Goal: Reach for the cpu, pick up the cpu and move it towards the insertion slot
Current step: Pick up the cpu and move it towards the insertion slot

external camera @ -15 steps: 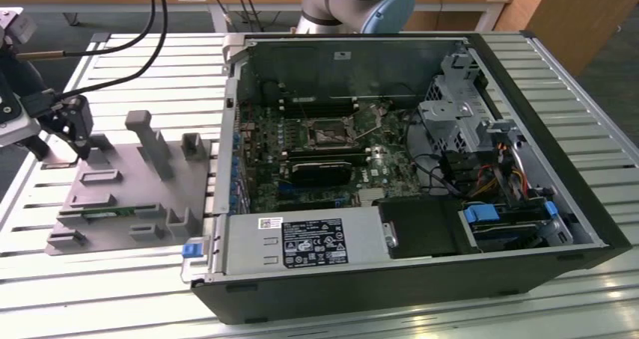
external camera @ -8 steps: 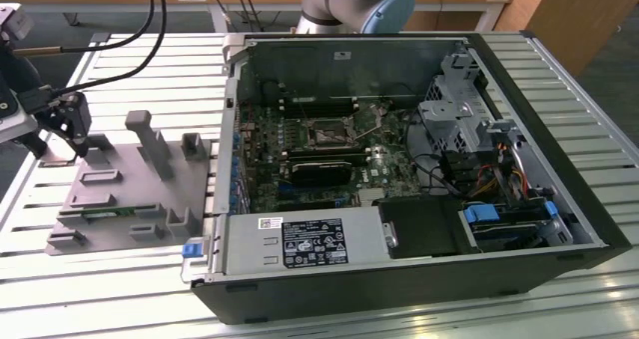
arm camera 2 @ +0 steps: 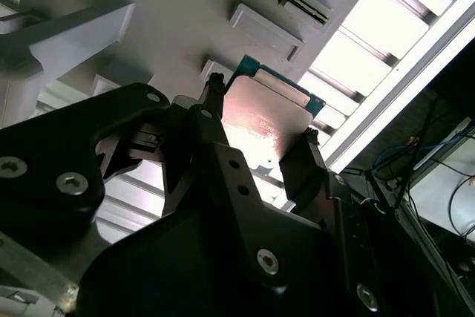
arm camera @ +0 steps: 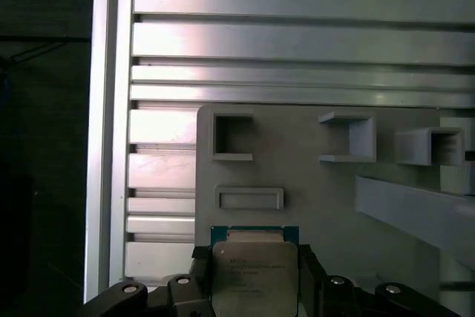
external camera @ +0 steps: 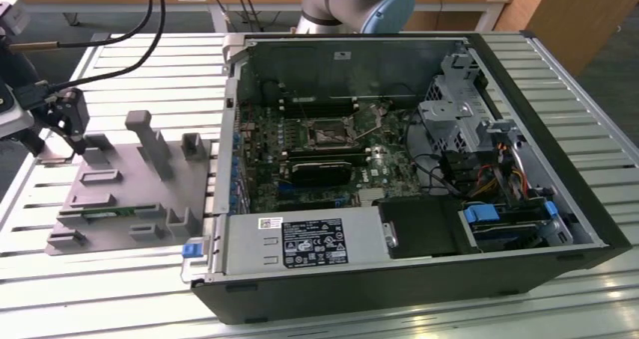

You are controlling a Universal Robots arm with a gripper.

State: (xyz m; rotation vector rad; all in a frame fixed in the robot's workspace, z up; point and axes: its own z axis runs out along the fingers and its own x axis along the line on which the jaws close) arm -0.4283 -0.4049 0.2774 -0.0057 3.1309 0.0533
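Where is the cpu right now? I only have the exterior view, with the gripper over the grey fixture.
Observer: In both wrist views the cpu sits between the fingers.
Operator: Are they gripping it?
Observer: It looks so. In the second wrist view, one finger meets each of two opposite edges.
Operator: Is it anywhere near the slot?
Observer: No. The first wrist view shows the fixture directly behind it.

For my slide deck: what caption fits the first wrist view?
The gripper holds the cpu by two opposite edges over the grey plastic fixture on the slatted metal table.
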